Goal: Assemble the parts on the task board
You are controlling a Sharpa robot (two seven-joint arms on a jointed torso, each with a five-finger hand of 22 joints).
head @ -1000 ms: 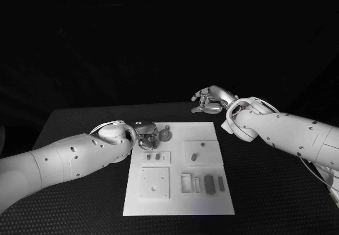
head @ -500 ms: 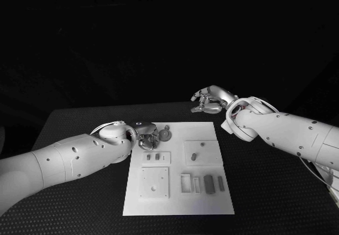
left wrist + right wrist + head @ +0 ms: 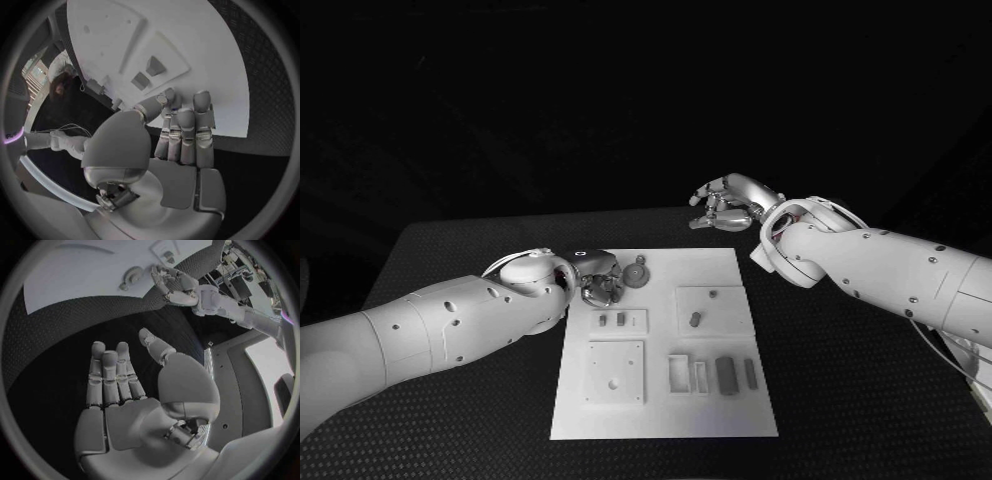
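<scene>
Head view: left hand (image 3: 599, 277) rests, fingers nearly closed, at the white task board's (image 3: 718, 420) far-left corner beside a round part (image 3: 638, 273); right hand (image 3: 728, 205) idles released over the desk (image 3: 848, 400); advise a square, slow approach.

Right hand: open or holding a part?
Open. The right wrist view shows the right hand with fingers extended and apart and a bare palm; in the head view it hovers off the task board.

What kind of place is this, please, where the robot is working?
Probably a robotics lab or test bench: a black table carries a white task board with small parts, and the left hand rests on the board and the right hand hangs over the table.
</scene>
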